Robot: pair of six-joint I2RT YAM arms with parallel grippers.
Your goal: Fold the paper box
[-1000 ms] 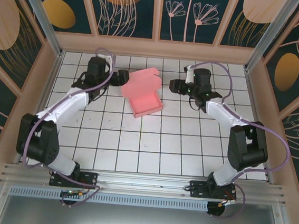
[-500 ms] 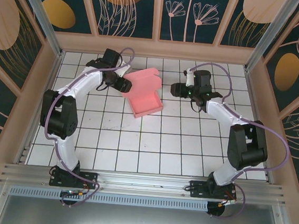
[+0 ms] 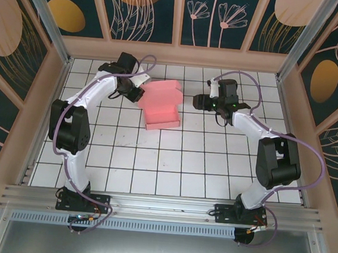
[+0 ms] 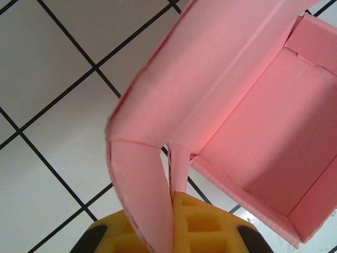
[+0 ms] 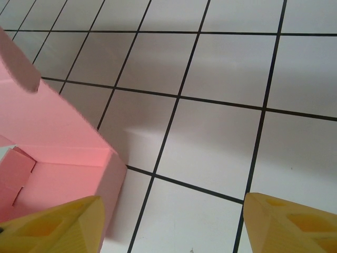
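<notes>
— What's the left gripper (image 4: pixel 172 224) doing?
— It's clamped tight on a corner flap of the paper box (image 3: pixel 162 105). The box lies open near the far edge of the table (image 3: pixel 213 166), a little left of the middle.
— And the right gripper (image 3: pixel 197 100)?
— Its jaws are wide and empty, just beside the box's right side.
— Which step is this?
— Tucking the lid's flaps, I'd say. The next move probably calls for drawing the box toward the middle by that pinched flap while the right gripper goes to the lid's opposite flap.
</notes>
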